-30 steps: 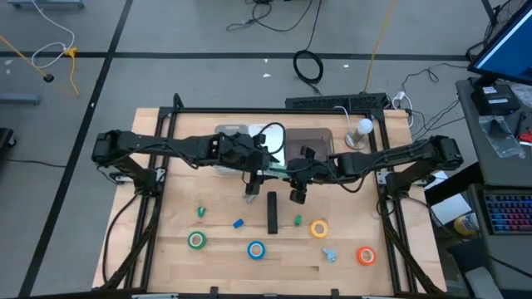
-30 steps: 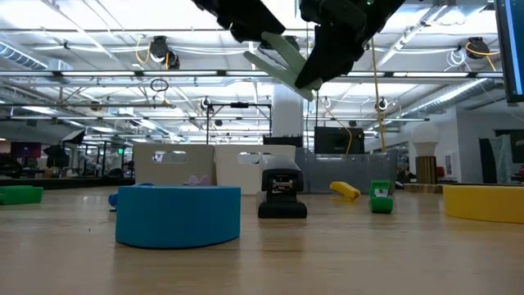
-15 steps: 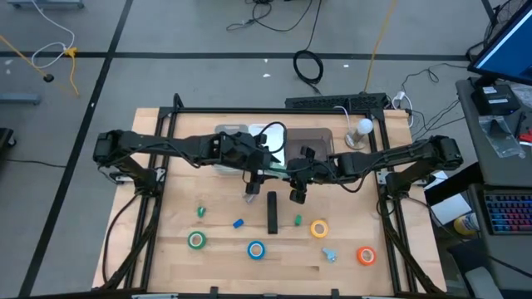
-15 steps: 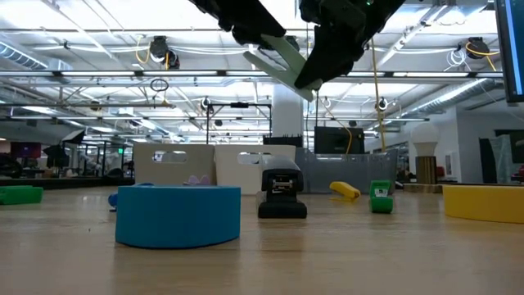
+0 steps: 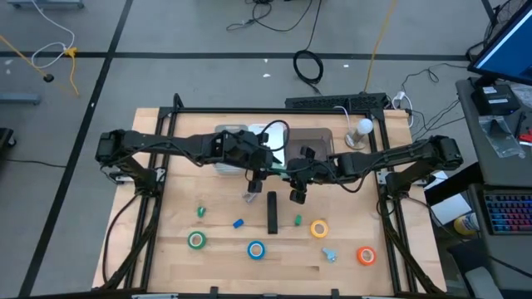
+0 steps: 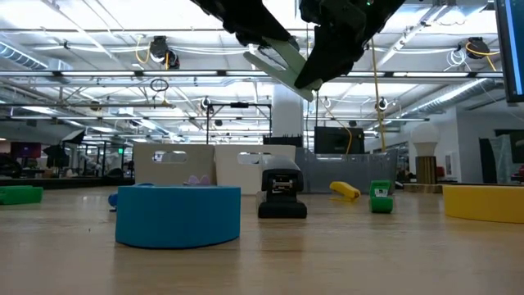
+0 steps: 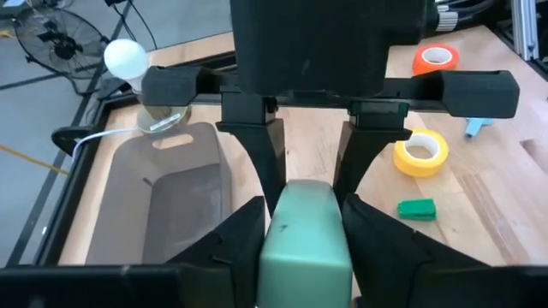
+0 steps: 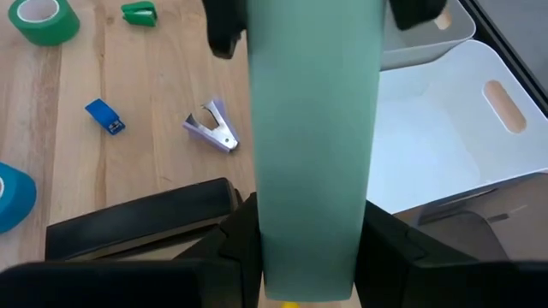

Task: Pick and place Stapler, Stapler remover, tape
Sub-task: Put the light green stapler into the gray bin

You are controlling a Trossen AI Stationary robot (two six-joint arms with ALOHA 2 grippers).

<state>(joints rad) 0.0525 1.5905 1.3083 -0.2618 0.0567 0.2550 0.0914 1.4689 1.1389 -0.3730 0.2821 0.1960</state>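
The pale green stapler [image 5: 279,172] hangs in the air over the table's middle, just in front of the white bin [image 8: 437,128], bridged between both arms. The right gripper [image 8: 304,248] clamps one end between part-open fingers. The left gripper [image 7: 304,218] has its fingers closing on the flanks of the other end. We judge the stapler rigid, fairly heavy and smooth-sided, so we would grip across its narrow flat flanks near mid-length to stop it pivoting. Below lie the black stapler [image 5: 272,212] and the yellow tape roll [image 5: 320,228].
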